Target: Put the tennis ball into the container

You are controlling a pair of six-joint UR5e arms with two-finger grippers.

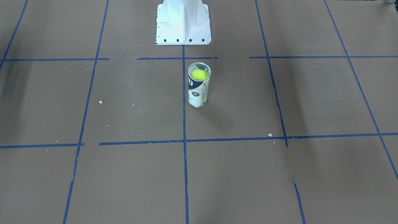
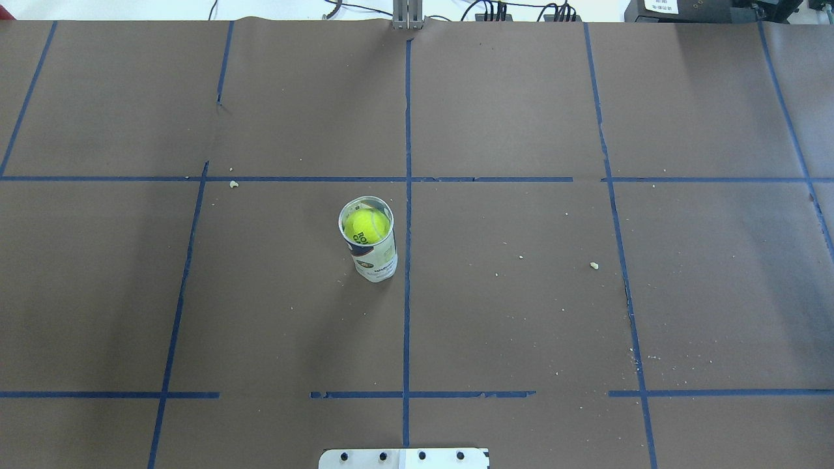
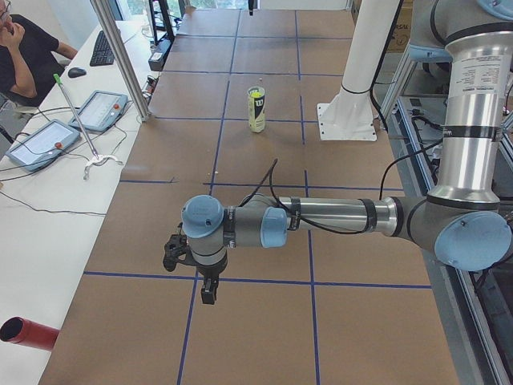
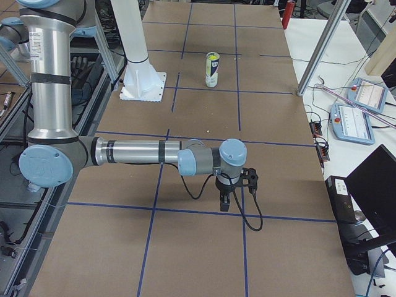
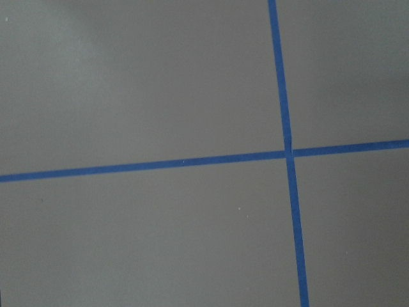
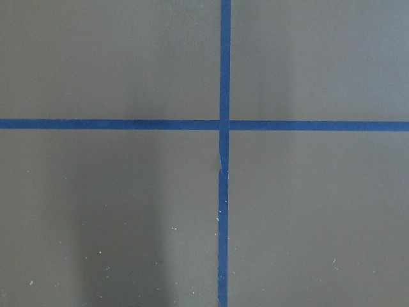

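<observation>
The bright yellow-green tennis ball [image 1: 199, 74] [image 2: 366, 225] sits inside the clear tube container [image 1: 199, 91] [image 2: 378, 259], just below its silvery rim. The container stands upright on the brown table, close to the centre tape line. In the left side view the container [image 3: 256, 112] is far beyond my left gripper [image 3: 207, 290], which hangs over a tape crossing. In the right side view the container [image 4: 212, 71] is likewise far from my right gripper [image 4: 225, 203]. I cannot tell whether either gripper is open or shut. Both wrist views show only paper and blue tape.
The white metal pedestal [image 1: 183, 25] [image 2: 404, 458] stands behind the container on the robot's side. Small crumbs [image 2: 593, 265] lie on the paper. A seated person [image 3: 24, 56], tablets [image 3: 44, 143] and an aluminium post [image 3: 120, 56] are beside the table's edge.
</observation>
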